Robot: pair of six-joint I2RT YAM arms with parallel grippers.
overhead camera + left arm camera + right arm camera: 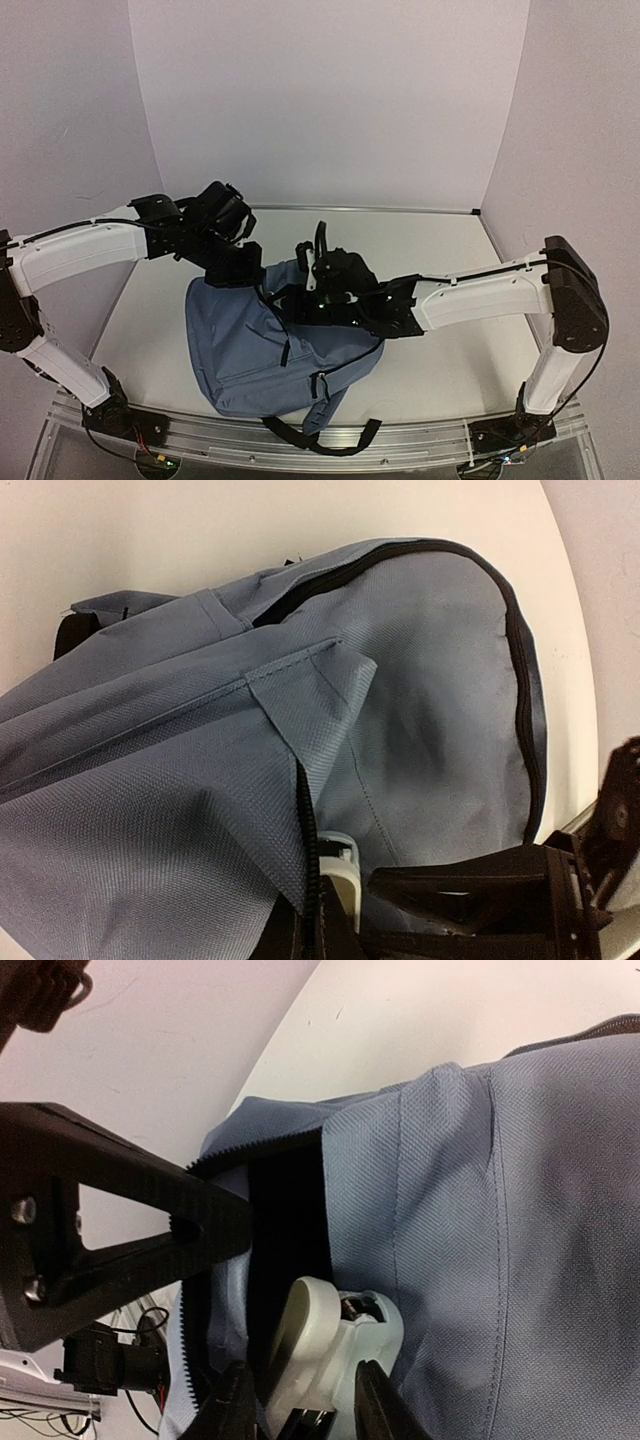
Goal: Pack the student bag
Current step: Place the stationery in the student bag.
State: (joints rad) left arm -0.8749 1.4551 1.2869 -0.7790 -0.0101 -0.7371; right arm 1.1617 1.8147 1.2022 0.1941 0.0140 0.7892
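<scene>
The student bag (255,345), a soft blue-grey backpack, lies slumped on the white surface (450,250) between the two arms. It sits left of centre, and its near corner reaches the metal rail (420,437) at the front edge. A black strap (325,442) loops out from under that corner and lies over the rail. A black zipper (527,720) runs round the curved edge of one panel. At the bag's far end the mouth gapes, showing dark lining (290,1210) behind a toothed zip edge.

The left end effector (248,272) comes down onto the far-left rim of the bag. Its jaws are closed tight, pinching the fabric beside the zip. In the left wrist view the cloth draws up into a tented fold that runs down to them.

The right end effector (300,1407) reaches in from the right to the same opening, just beside the left one. Its black fingers (236,1400) stand partly apart at the edge of the mouth, with no fabric clamped between them. A white rounded housing (330,1345) sits in the gap above them, and it is a separate object going into the bag's mouth.

Pale lavender walls (330,100) close in the surface on the far side and both flanks.
</scene>
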